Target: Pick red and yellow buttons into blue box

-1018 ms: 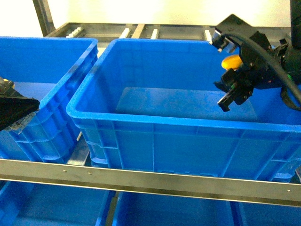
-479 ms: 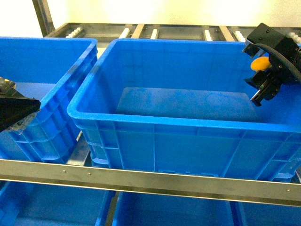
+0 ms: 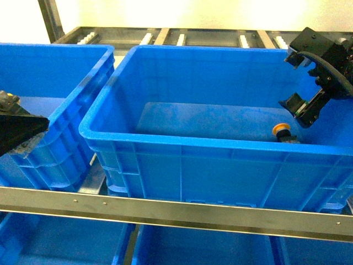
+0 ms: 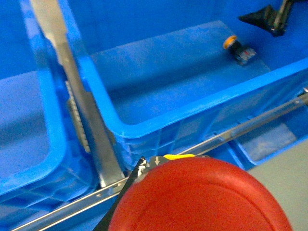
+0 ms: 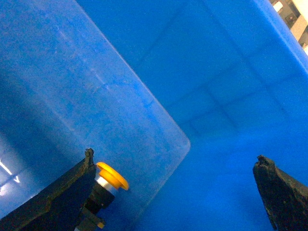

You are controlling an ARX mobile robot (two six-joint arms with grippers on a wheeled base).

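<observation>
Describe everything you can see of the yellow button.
The yellow button is a small push-button switch with a rounded, glossy yellow-orange cap, a silvery collar beneath it and a dark blocky base. It lies tipped on its side on the floor of the blue box, near the right end. Nothing grips it: the right gripper hangs open just above, jaws spread wide. Only the floor looks to touch it.

Pretty bright overall, with the light coming from behind: the back wall [image 3: 193,14] in the head view is blown out to pale yellow-white. The blue box [image 3: 182,141] floor shows a soft, hazy sheen. In the left wrist view, the red cap [image 4: 197,197] is huge and slightly blurry. The right wrist view is soft, with dim shadow at lower left.
</observation>
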